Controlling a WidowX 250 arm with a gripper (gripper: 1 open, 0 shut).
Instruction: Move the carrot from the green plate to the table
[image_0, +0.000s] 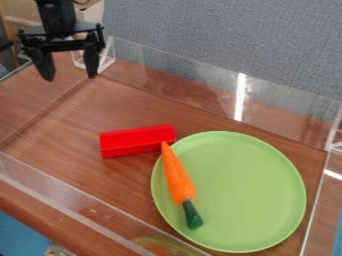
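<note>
The tool (67, 66) hangs at the 10 o'clock corner of the worktop (80, 115), pointing down, its two fingers spread wide and holding nothing. The carrot (178, 181) lies on the plate (254, 195) at the plate's 9 o'clock edge, tip toward 12, green stem toward 6, well apart from the tool. A red block (136, 140) sits just beside the plate, near the carrot's tip.

The step in hand looks like the approach. To do it well, I would bring the tool over the carrot's thick middle and turn the wrist so the fingers straddle it across its width. Descend clear of the block and rim, close gently, lift, then set it on bare wood.
</note>
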